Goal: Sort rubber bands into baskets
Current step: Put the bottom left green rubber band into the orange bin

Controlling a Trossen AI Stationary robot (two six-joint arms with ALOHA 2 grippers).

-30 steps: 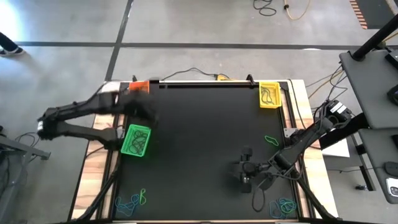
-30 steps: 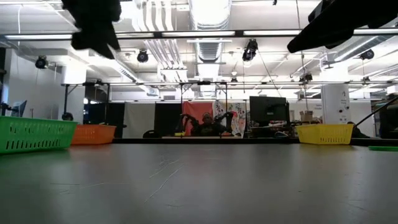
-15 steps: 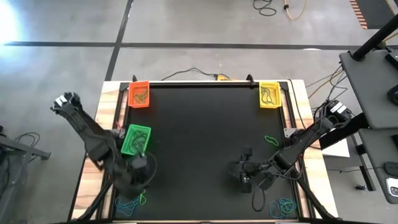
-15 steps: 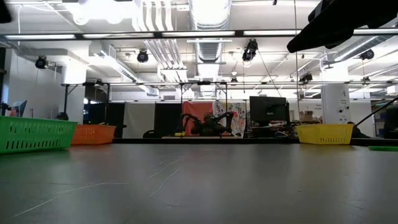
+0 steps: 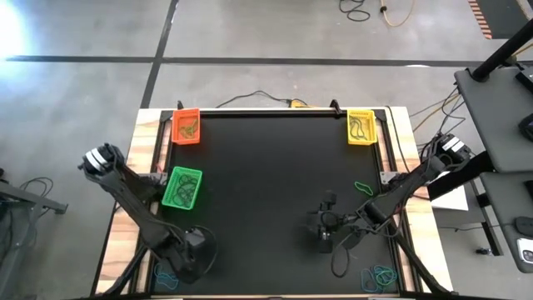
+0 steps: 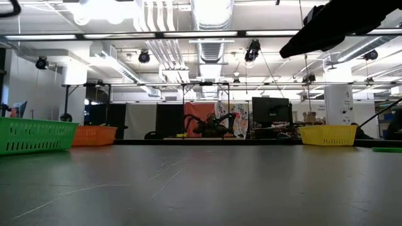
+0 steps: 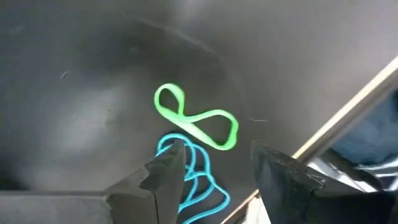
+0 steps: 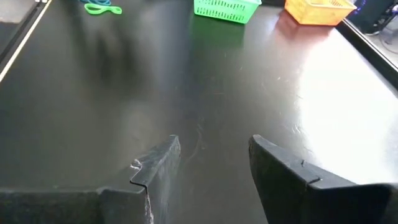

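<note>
Left claw (image 7: 211, 163) hovering, fingers apart, green band (image 7: 196, 118) just ahead; recommend straddling one strand before closing

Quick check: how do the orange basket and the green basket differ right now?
Colour: the orange basket is orange, the green basket bright green.
Place: the orange basket sits in the table's far left corner; the green basket sits nearer along the left edge, closer to the left gripper.
Pose: the orange basket sits square to the table edge, the green basket slightly turned.
Shared: both are mesh trays of like size, each already holding rubber bands.
</note>
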